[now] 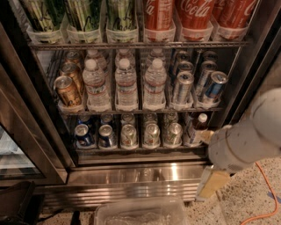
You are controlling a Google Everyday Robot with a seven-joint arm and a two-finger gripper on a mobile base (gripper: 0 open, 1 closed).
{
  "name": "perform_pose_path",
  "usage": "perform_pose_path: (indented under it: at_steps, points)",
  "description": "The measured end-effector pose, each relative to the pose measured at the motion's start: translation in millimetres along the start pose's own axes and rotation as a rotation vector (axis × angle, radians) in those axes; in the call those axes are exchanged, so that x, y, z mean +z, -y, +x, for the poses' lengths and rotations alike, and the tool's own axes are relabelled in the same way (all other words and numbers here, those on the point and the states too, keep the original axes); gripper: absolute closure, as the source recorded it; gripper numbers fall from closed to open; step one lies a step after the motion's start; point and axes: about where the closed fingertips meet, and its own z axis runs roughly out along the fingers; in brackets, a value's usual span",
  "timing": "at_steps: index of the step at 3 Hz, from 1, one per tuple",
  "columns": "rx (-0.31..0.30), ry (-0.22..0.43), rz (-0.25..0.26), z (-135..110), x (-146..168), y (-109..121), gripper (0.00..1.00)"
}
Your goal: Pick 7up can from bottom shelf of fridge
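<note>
- Fridge [26, 132]: door open, three racks of drinks in view, steel grille along the base.
- Bottom shelf [140, 149]: short cans, at least two deep, standing upright in clear lane trays, just below frame centre, toward 6 o'clock.
- Front row from 9 o'clock to 3 o'clock: two blue cans [83, 135], then three pale silver-green cans, then a small dark bottle with a white cap [197, 127].
- 7up can [151, 135]: taken as the middle pale can, which has a small reddish mark on its body. It is upright with the pull tab up and sits just beside its pale neighbours [128, 135] at 9 and 3 o'clock. The labels cannot be read.
- Gripper [212, 183]: tan piece at the end of the white arm [246, 140], at about 4 o'clock in the frame.
- It is outside the cabinet, in front of the base grille's right end, below shelf level.
- It lies at 4 o'clock from the 7up can, well apart from it, and touches no can.
- Claw state: fully spread. Nothing is seen held in it.
- Middle rack: water bottles [126, 83] at centre, gold cans [66, 90] at 9 o'clock, tall slim silver-blue cans [182, 88] at 3 o'clock.
- Top rack: green cans [83, 17] toward 11 o'clock, red cola cans [195, 13] toward 1 o'clock.
- Floor: clear plastic bin [140, 213] at 6 o'clock, orange cable [265, 193] at 4 o'clock, beyond the arm.
</note>
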Motion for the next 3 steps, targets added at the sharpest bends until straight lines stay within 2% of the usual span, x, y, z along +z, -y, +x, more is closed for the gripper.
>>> perform_pose_path:
  at_steps: [1,2,3]
  points:
    - [-0.034,0.083,0.034,-7,46,-5,0.00]
    - [-0.028,0.122,0.072,-13,70,-4,0.00]
    - [-0.028,0.123,0.072,-13,70,-4,0.00]
